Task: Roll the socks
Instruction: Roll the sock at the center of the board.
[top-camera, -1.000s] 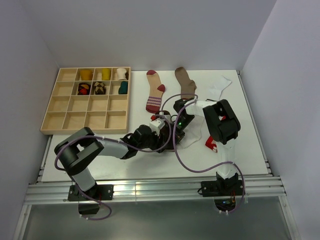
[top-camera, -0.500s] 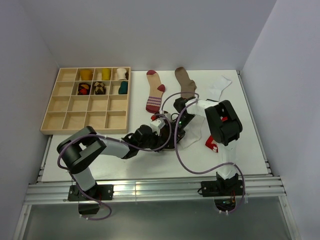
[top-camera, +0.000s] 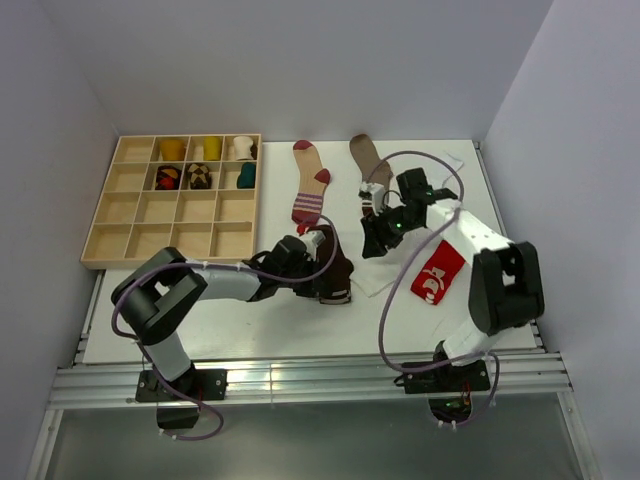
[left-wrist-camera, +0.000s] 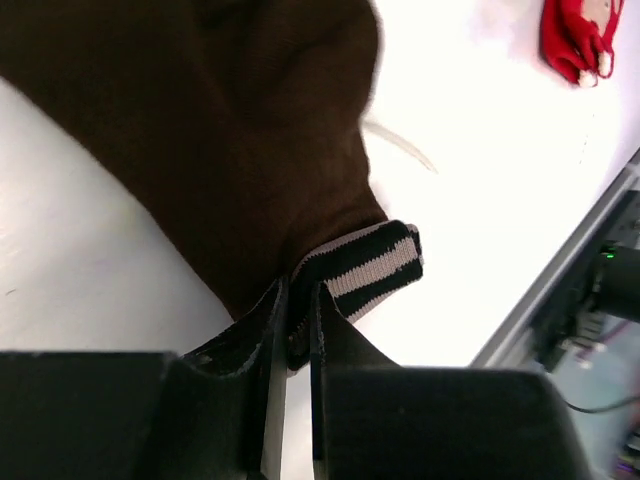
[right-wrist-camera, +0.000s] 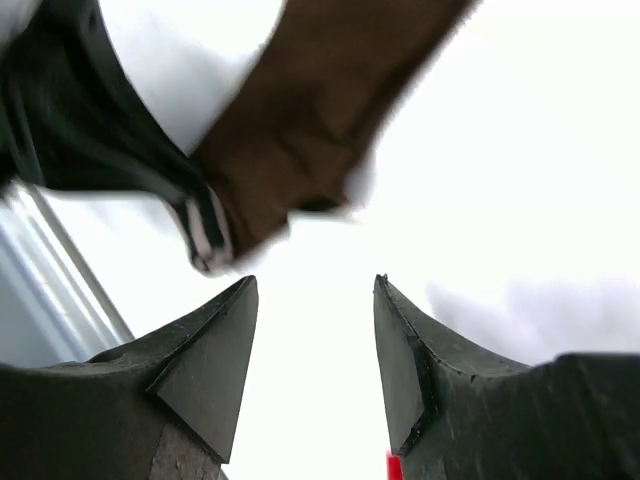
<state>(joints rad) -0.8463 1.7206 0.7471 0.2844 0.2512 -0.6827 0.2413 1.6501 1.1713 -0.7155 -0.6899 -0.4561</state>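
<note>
A: Your left end effector (left-wrist-camera: 297, 300) was clamped on the striped cuff (left-wrist-camera: 370, 265) of the brown sock (top-camera: 336, 262), mid-counter (top-camera: 250, 330), with that arm stretched low toward three o'clock.

B: So you were starting the roll, I'd judge. Your right end effector (right-wrist-camera: 315, 285) hung with its jaws apart at the sock's one o'clock, holding nothing. Next you needed the cuff turned over toward the toe.

A shallow pale wooden tray (top-camera: 165, 262), split by thin slats into a four-by-four grid of square compartments, lies flat at the far left of the white tabletop (top-camera: 250, 322); plain grey walls (top-camera: 300, 70) close in three sides; a ribbed aluminium rail (top-camera: 300, 385) runs along the table's near edge.
</note>
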